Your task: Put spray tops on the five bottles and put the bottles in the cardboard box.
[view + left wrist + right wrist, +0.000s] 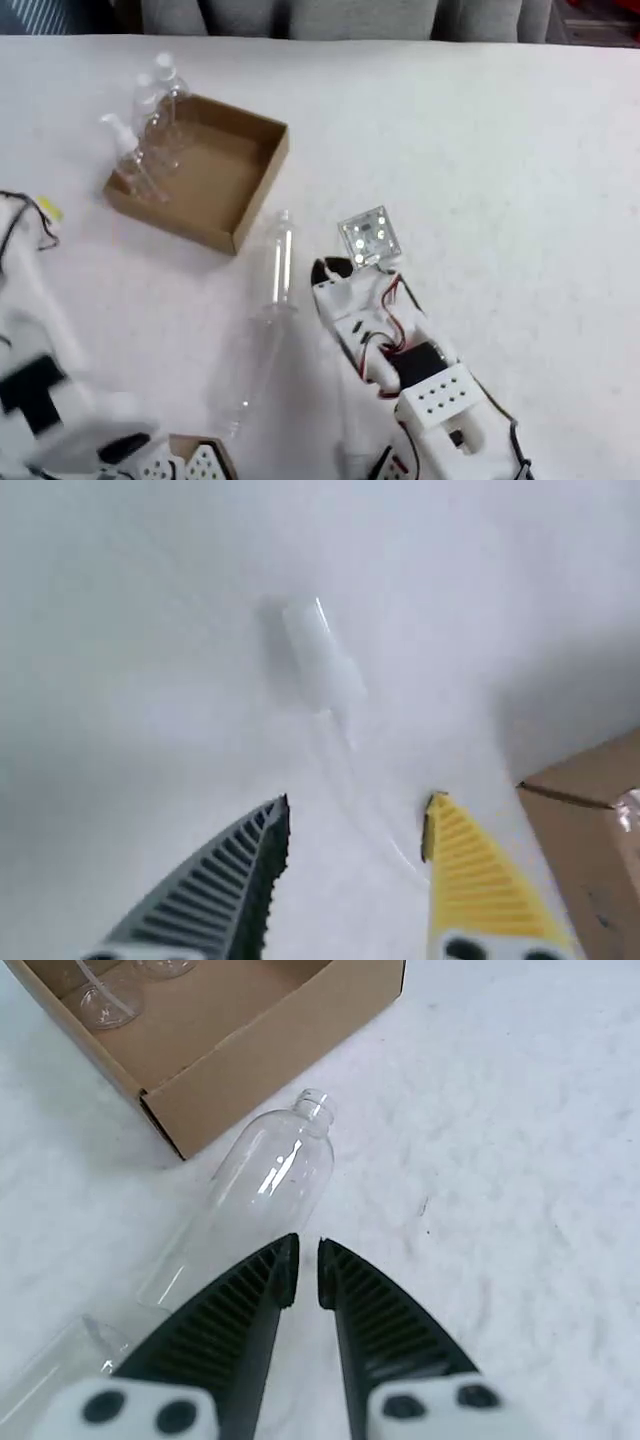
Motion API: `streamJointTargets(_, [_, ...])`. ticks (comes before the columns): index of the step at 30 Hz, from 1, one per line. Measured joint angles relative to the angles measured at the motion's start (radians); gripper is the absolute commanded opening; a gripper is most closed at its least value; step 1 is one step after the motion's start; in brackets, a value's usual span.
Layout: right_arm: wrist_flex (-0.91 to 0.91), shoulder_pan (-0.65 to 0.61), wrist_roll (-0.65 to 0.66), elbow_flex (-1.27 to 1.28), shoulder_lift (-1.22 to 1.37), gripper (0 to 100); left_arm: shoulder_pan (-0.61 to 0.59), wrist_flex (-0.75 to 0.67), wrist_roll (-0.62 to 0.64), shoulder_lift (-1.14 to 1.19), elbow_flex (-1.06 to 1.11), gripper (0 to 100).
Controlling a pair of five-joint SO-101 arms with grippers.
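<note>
Both hover: right claw (305, 1260) nearly closed, left claw (355, 810) seemingly spread.

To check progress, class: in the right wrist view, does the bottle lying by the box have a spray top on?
No, the bottle lying by the box has a bare, open neck.

Three capped bottles (158, 125) stand in the cardboard box (215, 180); an uncapped bottle (262, 1195) (clear) lies beside it
</note>
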Motion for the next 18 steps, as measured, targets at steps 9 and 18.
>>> streamJointTargets(9, [0.0, 0.0, 0.0, 0.0, 0.0, 1.7, -0.037, 0.288, 0.117, 0.559, -0.615, 22])
streamJointTargets(18, [0.0, 0.0, 0.0, 0.0, 0.0, 1.7, -0.043, 0.488, 0.166, 0.944, -1.162, 21])
